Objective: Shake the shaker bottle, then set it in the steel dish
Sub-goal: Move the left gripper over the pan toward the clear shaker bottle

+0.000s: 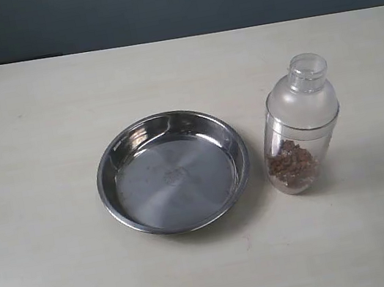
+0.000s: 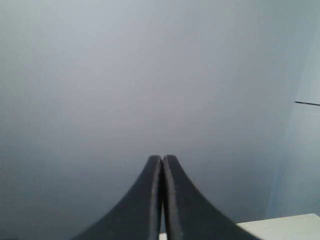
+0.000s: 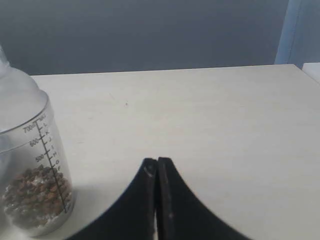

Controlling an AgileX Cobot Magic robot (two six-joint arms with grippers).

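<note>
Shut tight, nothing held: right fingers (image 3: 168, 200), left fingers (image 2: 176, 200). Bottle (image 1: 302, 131) is seen upright on the table (image 1: 22, 106), just beside the dish (image 1: 177, 183), on the right arm's side. Right fingers should be opened wide first and the body gripped below the dome, so the top is not loosened in shaking.

The left gripper (image 2: 162, 161), two matte charcoal fingers, is flaring wide at the base and tapering in smooth concave curves to narrow rounded tips; the right gripper (image 3: 157, 162) is showing the same shape in glossier black, pale scuffs flecking its tips.
</note>
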